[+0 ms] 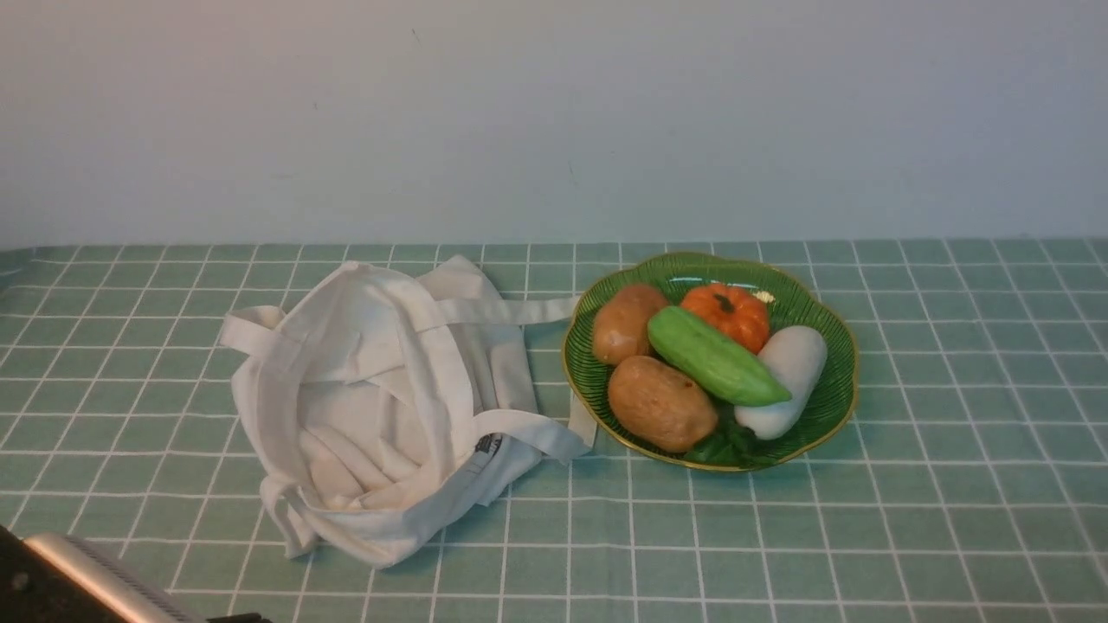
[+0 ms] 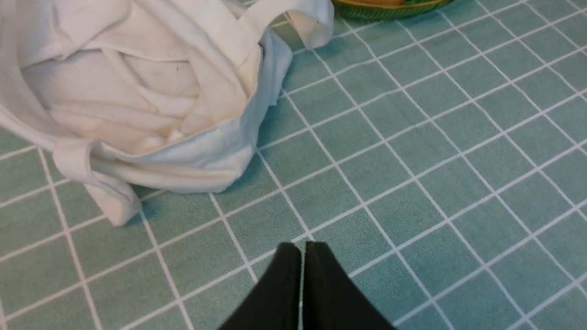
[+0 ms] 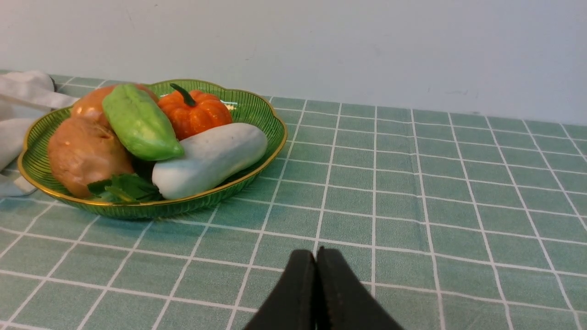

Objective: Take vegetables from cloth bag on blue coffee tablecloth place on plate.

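Front view: green vegetable lying among potatoes on plate, apparently delivered. Bag slumped open beside it, likely emptied. Left gripper, right gripper: clenched, holding nothing, parked over tablecloth.

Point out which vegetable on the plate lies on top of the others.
The green cucumber: it rests across a potato and the white vegetable.

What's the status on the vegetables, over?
Left gripper and right gripper shut, empty. Green vegetable lying on the plate. Cloth bag slumped beside it, nothing visible inside. Nothing in the way.
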Controlling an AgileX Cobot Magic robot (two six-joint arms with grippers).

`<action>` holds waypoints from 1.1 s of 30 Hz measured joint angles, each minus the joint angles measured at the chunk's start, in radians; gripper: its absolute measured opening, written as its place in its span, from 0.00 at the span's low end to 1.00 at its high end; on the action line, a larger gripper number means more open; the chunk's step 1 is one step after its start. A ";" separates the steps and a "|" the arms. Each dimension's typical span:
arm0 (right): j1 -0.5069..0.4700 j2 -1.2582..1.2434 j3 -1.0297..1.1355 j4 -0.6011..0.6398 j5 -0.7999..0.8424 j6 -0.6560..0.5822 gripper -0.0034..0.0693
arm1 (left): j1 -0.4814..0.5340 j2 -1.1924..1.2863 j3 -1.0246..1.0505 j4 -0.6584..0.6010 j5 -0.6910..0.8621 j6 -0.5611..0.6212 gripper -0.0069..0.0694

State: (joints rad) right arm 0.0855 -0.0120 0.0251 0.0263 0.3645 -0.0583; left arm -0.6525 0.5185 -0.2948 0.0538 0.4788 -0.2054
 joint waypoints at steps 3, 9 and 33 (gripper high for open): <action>0.000 0.000 0.000 0.000 0.000 0.000 0.03 | 0.000 0.000 0.000 0.009 0.000 0.000 0.08; 0.000 0.000 0.000 0.000 0.000 0.000 0.03 | 0.028 -0.006 0.054 -0.019 -0.140 0.079 0.08; 0.000 0.000 0.000 0.000 0.000 0.000 0.03 | 0.552 -0.529 0.322 -0.100 -0.206 0.282 0.08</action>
State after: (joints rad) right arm 0.0855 -0.0120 0.0251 0.0263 0.3645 -0.0583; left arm -0.1005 -0.0102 0.0268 -0.0458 0.2730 0.0764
